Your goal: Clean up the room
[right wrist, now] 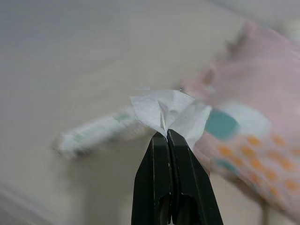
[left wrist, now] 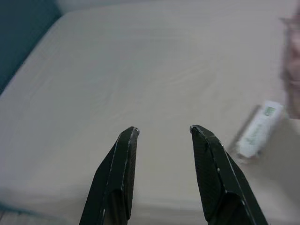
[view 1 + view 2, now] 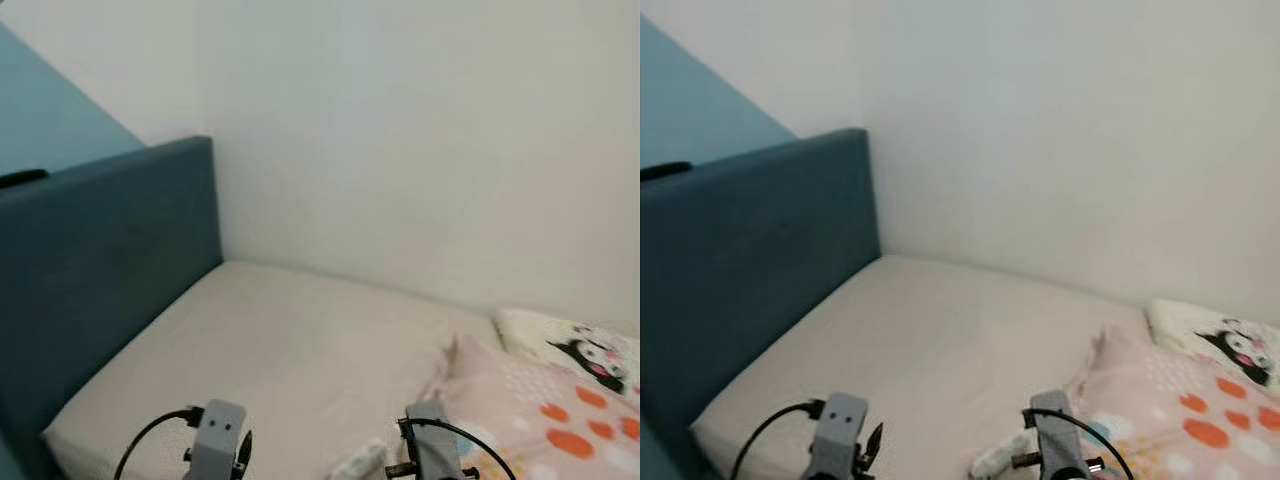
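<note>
My right gripper (image 1: 166, 133) is shut on a crumpled white tissue (image 1: 167, 109), held just above the bed (image 3: 280, 340). Under it lies a white tube with a green label (image 1: 93, 132), beside the pink dotted pillow (image 1: 253, 117). The left gripper (image 2: 164, 130) hovers open over the bare beige sheet with nothing between its fingers. From there the tube (image 2: 259, 129) lies off to one side. In the eye views both wrists stand low at the front edge, and the tube (image 3: 358, 462) lies between them.
A blue padded headboard (image 3: 110, 270) runs along the bed's left side, with a dark object (image 3: 22, 178) on its top. White walls close the back. A pink pillow (image 3: 540, 400) and a white cartoon-print pillow (image 3: 585, 352) lie at the right.
</note>
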You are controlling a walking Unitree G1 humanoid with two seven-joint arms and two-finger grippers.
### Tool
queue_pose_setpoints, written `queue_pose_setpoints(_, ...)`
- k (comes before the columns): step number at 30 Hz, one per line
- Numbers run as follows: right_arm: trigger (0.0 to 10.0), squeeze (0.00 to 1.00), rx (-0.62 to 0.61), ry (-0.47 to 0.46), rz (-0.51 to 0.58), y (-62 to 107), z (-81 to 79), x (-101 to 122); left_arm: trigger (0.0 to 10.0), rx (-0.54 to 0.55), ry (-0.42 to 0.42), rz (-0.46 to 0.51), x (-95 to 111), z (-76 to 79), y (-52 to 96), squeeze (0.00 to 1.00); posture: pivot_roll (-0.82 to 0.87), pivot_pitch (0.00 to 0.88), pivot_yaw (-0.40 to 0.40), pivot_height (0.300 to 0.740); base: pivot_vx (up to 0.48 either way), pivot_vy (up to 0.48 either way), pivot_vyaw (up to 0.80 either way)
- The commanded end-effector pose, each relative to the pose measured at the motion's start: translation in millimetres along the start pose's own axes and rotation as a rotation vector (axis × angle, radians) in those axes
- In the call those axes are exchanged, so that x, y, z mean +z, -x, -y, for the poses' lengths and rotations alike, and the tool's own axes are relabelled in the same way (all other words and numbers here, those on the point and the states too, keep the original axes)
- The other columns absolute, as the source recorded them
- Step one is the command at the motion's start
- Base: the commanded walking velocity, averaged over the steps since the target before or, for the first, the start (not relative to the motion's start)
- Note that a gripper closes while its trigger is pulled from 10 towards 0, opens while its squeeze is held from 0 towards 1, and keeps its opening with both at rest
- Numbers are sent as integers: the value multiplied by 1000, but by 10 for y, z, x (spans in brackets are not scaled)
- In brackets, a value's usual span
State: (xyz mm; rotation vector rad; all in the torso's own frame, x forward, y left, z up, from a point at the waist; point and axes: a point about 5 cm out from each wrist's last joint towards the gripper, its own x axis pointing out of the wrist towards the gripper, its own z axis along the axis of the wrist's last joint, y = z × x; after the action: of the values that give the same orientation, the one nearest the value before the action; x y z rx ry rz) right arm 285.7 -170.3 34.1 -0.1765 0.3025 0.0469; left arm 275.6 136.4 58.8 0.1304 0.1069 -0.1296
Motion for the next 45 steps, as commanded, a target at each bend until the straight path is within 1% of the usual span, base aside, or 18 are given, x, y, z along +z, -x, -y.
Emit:
queue_pose_setpoints(1,10000,0,-14,-23,-22,27,11,-74,10000,-15,-5,-4,-11,15,-8,0,-7,80,-50,740,0,0,-800)
queue_pose_setpoints(7,10000,0,-13,-33,-23,29,-11,-73,10000,-19,-4,4,18,12,-38,0,-6,85,-45,740,0,0,-800)
queue_pose_setpoints(20,10000,0,-13,-53,-32,17,-16,-72,10000,-13,3,8,25,-4,-30,0,0,87,-43,740,0,0,-800)
queue_pose_setpoints(35,10000,0,-18,-55,-35,16,-19,-73,10000,-22,-1,17,50,2,-48,0,-1,89,-38,740,0,0,-800)
queue_pose_setpoints(39,10000,0,-17,-54,-33,13,-18,-67,10000,-13,15,33,75,-13,-44,0,-2,90,-38,740,0,0,-800)
queue_pose_setpoints(45,10000,0,-17,-51,-33,14,-22,-69,10000,-12,16,33,77,-19,-45,0,-2,90,-39,740,0,0,-800)
